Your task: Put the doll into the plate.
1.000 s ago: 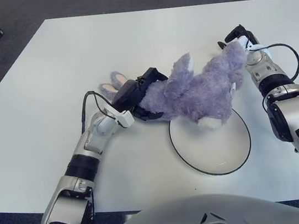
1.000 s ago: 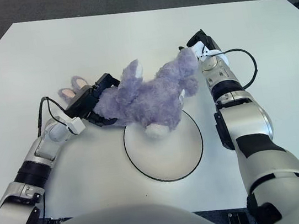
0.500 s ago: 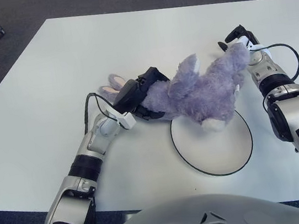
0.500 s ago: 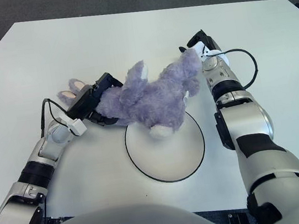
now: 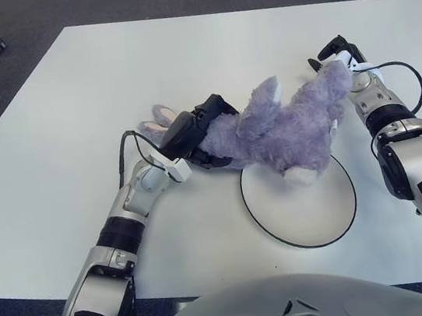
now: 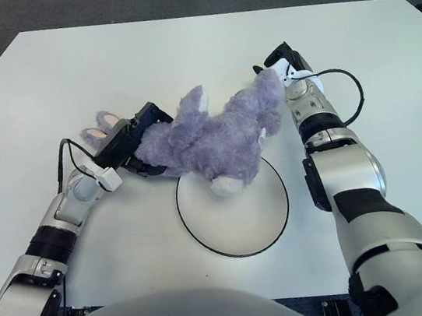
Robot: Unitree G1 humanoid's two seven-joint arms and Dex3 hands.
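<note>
We hold purple doll (image 5: 281, 128) with left hand only over far-left rim of plate (image 5: 306, 219), one foot dangling inside. Left hand (image 5: 196, 132) fingers clamp head end, right hand (image 5: 336, 58) fingers are empty, rear lies against right wrist. Looks light, floppy (sags mid-body), so we'd support both ends.

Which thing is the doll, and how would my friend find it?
Look at the white table, then the round white plate with a dark rim near the robot. The doll is the fluffy purple bunny held by the left hand, over the plate's far edge; nothing else is furry.
</note>
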